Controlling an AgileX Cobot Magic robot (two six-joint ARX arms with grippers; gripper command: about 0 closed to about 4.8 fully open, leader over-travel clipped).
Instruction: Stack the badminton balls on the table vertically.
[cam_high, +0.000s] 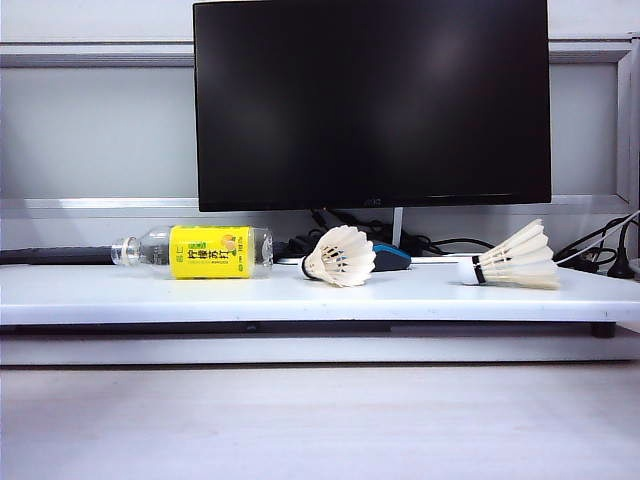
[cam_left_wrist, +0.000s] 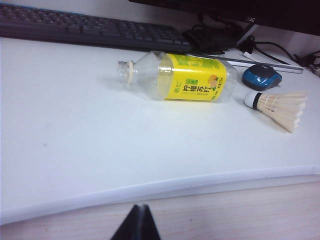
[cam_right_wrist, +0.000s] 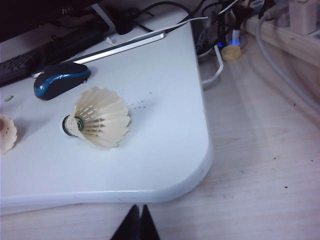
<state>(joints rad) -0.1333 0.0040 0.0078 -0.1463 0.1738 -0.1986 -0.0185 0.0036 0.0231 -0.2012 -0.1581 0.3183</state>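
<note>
Two badminton balls lie on their sides on the white table (cam_high: 150, 295), apart from each other. One badminton ball (cam_high: 340, 256) is near the middle, its feather skirt facing the exterior camera. The other badminton ball (cam_high: 512, 262) is at the right, cork tip pointing left. In the left wrist view the middle ball (cam_left_wrist: 280, 106) lies far from my left gripper (cam_left_wrist: 139, 207), which is shut and empty over the wood surface before the table's edge. My right gripper (cam_right_wrist: 138, 207) is likewise shut and empty, short of the right ball (cam_right_wrist: 100, 120). Neither gripper shows in the exterior view.
A clear bottle with a yellow label (cam_high: 205, 251) lies on its side at the table's left. A blue-and-black mouse (cam_high: 390, 257) sits behind the middle ball. A monitor (cam_high: 370, 100), a keyboard (cam_left_wrist: 90, 30) and cables (cam_right_wrist: 220, 30) stand at the back.
</note>
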